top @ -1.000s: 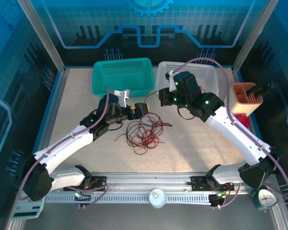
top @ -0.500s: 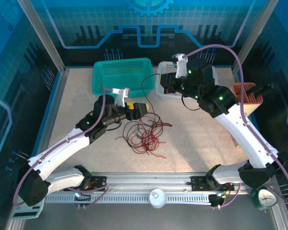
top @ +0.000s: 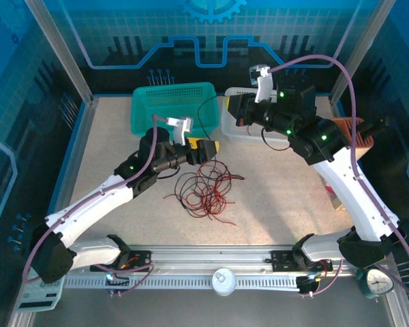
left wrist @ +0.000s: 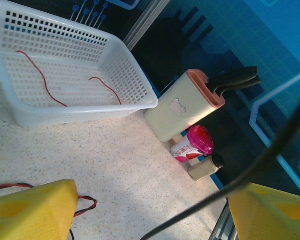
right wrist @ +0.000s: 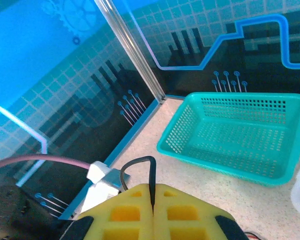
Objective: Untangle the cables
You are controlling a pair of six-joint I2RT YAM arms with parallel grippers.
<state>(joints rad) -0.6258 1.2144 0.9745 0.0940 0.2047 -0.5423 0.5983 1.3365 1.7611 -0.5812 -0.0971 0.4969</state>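
Overhead: the cables [top: 204, 191] lie in a loose red-and-black heap on the desk [top: 279, 197], centre frame, just below the left tool [top: 206, 148]. One black cable [top: 200, 116] rises out of the heap and arcs up past the right edge of the teal basket [top: 170, 102]. It ends at the right tool [top: 233, 113], which hangs over the left end of the white basket [top: 247, 133], upper centre. Right wrist view: I see the right tool's yellow pads [right wrist: 125, 210] pressed together, with the black cable pinched in the seam and looping up and over to the left. The teal basket sits at right of that frame. Left wrist view: left tool [left wrist: 150, 215] jaws stand apart, yellow fingers [left wrist: 32, 210] in the lower left and lower right corners. The black cable runs slantwise through the gap, blurred; I can't tell if it touches either pad. A red-and-black strand [left wrist: 86, 202] shows beside the lower-left finger. The white basket, upper left, holds two red wires [left wrist: 40, 77] on its floor. A knife block [left wrist: 182, 112] stands just right of the basket. A pink-capped bottle [left wrist: 192, 145] and a small dark-capped jar [left wrist: 205, 170] sit just below it.
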